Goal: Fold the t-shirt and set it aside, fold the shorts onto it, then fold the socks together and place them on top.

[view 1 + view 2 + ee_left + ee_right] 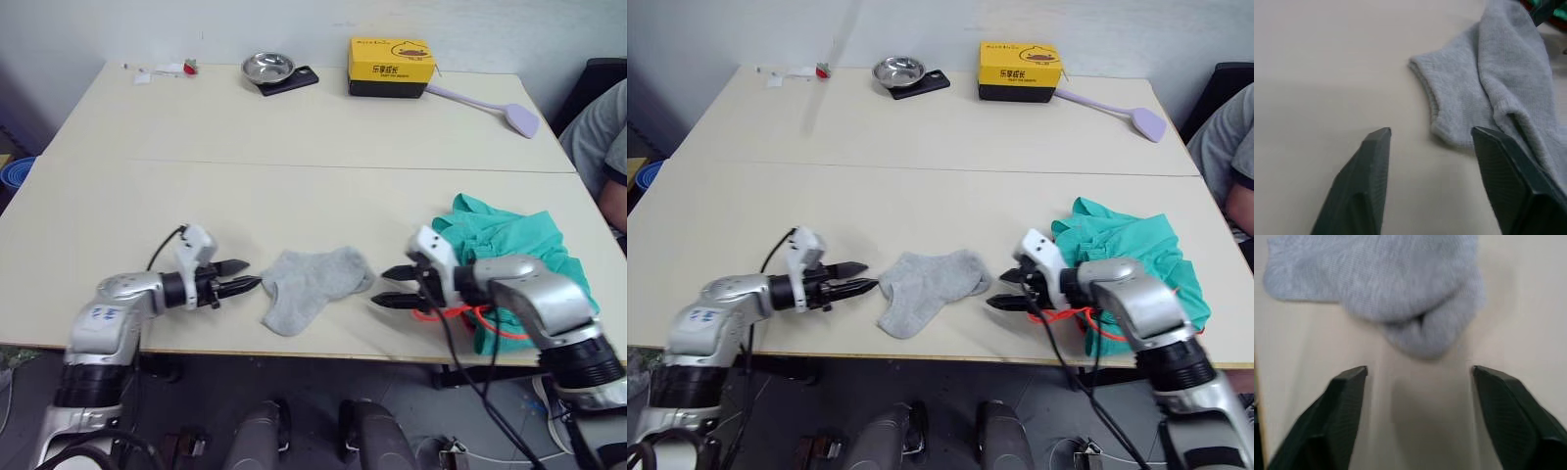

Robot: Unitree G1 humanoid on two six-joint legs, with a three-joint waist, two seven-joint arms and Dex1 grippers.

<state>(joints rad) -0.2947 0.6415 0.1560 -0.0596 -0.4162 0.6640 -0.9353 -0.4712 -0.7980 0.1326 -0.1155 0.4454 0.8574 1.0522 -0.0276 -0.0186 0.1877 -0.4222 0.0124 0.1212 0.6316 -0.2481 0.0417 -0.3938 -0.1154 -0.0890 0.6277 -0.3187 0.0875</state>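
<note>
Grey socks [315,285] lying low centre on worktop [294,196], flanked by left claw [242,278] and right claw [390,288], both spread apart, empty; shorts [509,245] lower right.

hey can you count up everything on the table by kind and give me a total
Clothing: 2, the socks lying as one grey bundle, the shorts
Kitchen items: 3, metal bowl, black scale beneath it, lilac spatula
Boxes: 1, yellow box
Small bits at the far left corner: too small to tell, uncounted
Total: 6
</note>
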